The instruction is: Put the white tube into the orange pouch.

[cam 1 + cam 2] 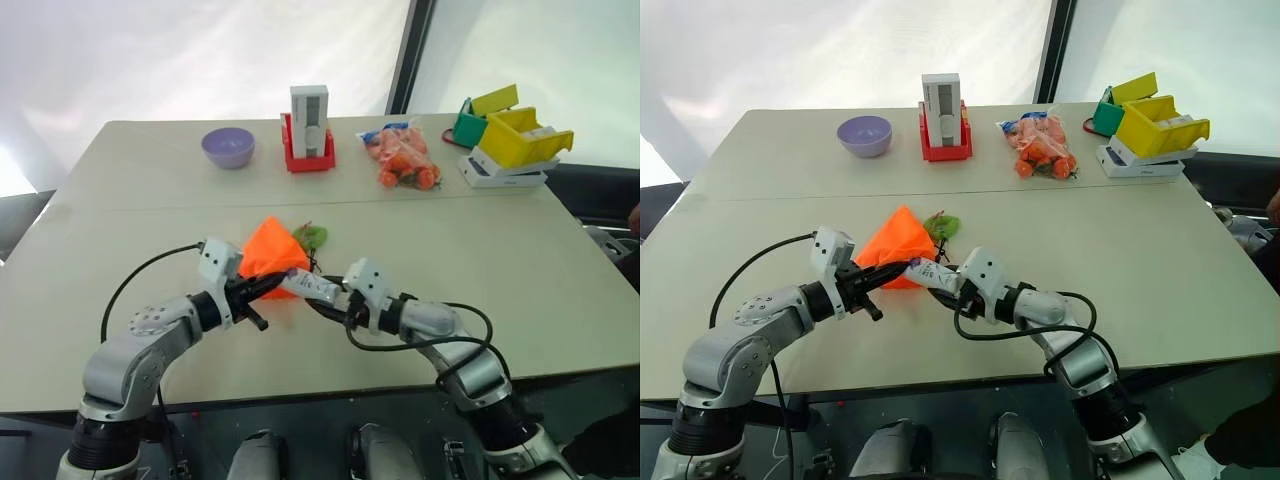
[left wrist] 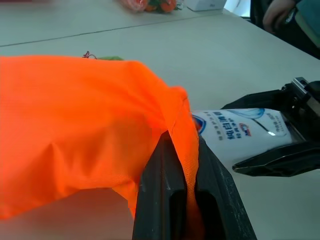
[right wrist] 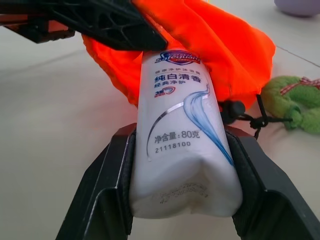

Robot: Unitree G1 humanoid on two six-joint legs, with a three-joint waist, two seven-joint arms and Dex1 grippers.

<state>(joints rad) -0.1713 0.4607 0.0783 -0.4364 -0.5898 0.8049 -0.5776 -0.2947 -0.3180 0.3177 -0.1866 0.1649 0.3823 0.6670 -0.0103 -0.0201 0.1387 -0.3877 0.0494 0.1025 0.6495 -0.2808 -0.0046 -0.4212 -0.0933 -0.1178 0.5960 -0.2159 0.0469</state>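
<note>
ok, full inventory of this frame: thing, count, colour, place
orange pouch: 1, neon orange, table centre, edge pinched in left pincer
white tube: 1, white with blue print, in right pincer, front end at pouch opening
green tuft: 1, green, on table beside pouch
bowl: 1, lilac, far left
upright box: 1, white-grey, in a red base, far centre
clear bag: 1, orange-red pieces, far right of centre
bins: yellow and green, on white boxes, far right corner
table: 1, beige
left pincer: black, shut on pouch
right pincer: black, shut on tube
</note>
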